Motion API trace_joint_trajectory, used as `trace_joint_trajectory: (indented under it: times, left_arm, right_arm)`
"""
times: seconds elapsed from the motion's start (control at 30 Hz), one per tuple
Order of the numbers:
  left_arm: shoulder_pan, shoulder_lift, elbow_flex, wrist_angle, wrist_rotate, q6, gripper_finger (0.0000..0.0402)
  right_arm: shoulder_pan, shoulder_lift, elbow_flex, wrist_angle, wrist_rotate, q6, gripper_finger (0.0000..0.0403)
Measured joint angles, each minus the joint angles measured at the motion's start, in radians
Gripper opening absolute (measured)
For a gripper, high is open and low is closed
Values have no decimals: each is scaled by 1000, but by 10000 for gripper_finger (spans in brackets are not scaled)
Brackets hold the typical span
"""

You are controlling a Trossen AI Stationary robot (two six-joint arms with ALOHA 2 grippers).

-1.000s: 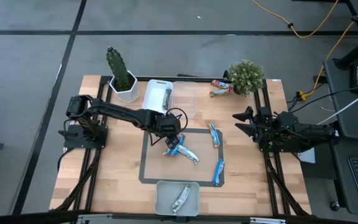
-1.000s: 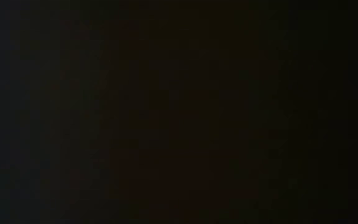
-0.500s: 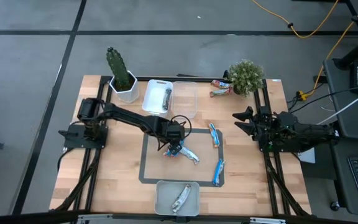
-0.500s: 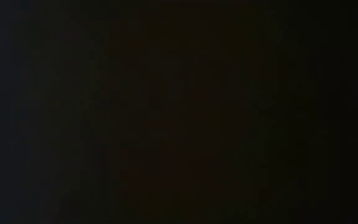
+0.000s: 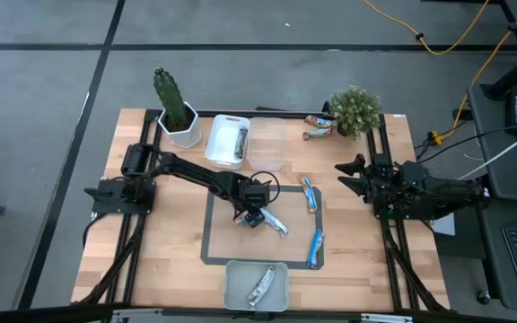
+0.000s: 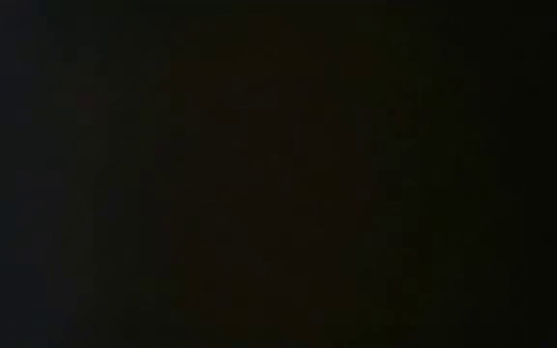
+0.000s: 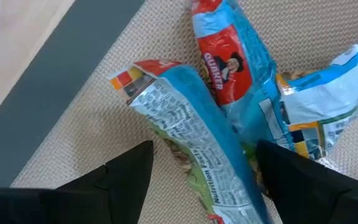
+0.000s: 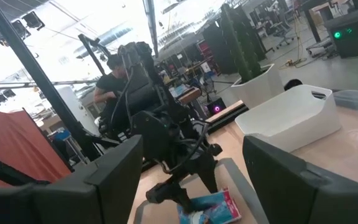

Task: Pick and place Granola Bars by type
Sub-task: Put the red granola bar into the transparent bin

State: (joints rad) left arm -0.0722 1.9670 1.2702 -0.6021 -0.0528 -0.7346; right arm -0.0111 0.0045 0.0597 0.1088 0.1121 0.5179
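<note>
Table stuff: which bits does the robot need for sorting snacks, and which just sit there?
Needed: blue granola bars, left gripper over them with jaws open, white tray, clear tray, front tray.
Just sitting: cactus, bushy plant, right gripper.

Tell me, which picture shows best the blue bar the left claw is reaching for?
The left wrist view: the blue bar fills it, between the open fingers. The high view shows only a small blue spot under the left gripper. The low view is black.

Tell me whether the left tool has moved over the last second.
Yes. In the high view the left tool has dropped from the grey taped square's far edge toward its middle, fingers open astride a blue foil-wrapped granola bar.
</note>
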Motion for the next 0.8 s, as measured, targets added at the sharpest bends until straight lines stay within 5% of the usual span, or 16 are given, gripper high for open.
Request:
trace_joint_trajectory:
  times: [0.2,0.57,0.8]
  left_arm:
    - [3,3,0,-1,-5,-19,235]
    - [-20,-14,91,-162,17,-47,18]
    - [-53,-25,320,-496,-165,2,21]
  right_arm:
    - [0,0,0,-13,0,0,277]
    - [0,0,0,-18,0,-2,277]
    - [0,0,0,-23,1,-6,278]
